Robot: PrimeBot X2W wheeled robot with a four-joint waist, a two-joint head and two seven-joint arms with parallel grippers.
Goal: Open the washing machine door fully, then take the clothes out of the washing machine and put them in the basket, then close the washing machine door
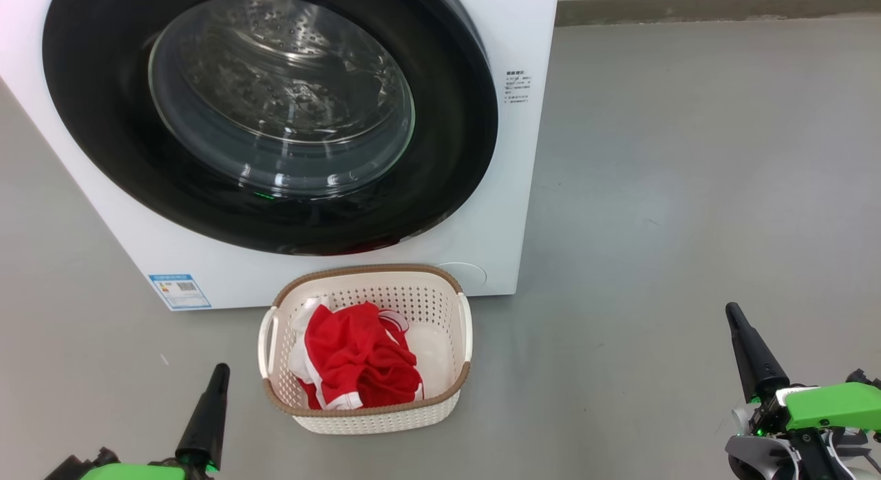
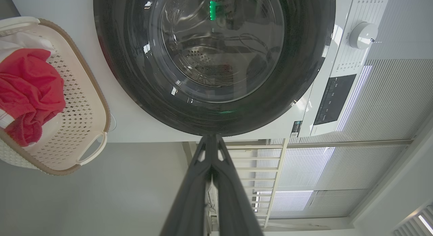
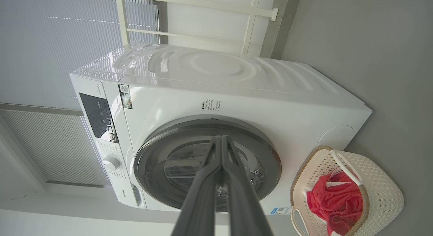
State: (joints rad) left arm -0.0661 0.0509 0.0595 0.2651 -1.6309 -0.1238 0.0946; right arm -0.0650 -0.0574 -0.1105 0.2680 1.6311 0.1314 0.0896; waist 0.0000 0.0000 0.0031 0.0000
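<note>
The washing machine door (image 1: 275,115), black-rimmed with a clear glass bowl, sits flat against the white washing machine (image 1: 523,156). The cream basket (image 1: 440,294) stands on the floor just in front of it, and the red clothes (image 1: 358,359) with white trim lie inside. My left gripper (image 1: 220,371) is shut and empty at the lower left, beside the basket's left side. At the lower right my right gripper (image 1: 733,311) is shut and empty too, well away from the basket. The left wrist view has the door (image 2: 216,63) and the clothes (image 2: 30,90); the right wrist view has the door (image 3: 206,165) and basket (image 3: 382,192).
Grey floor (image 1: 688,191) spreads to the right of the machine. A wall base (image 1: 716,8) runs along the back. A blue label (image 1: 179,290) sits low on the machine's front. The control panel (image 2: 333,100) and dial (image 2: 362,34) appear in the left wrist view, with window blinds (image 3: 50,43) behind the machine.
</note>
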